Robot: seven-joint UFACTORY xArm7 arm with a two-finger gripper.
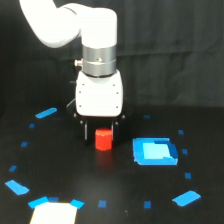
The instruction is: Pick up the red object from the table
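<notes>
Gripper low over red object on bench; fingers dark, open or closed unclear. Risk: off-centre closing topples the cylinder.

Table open around red object; hand directly above.

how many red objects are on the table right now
1. The red object stands upright on the table, directly under the gripper, to the exterior view's left of the blue square patch. No others show.
</notes>
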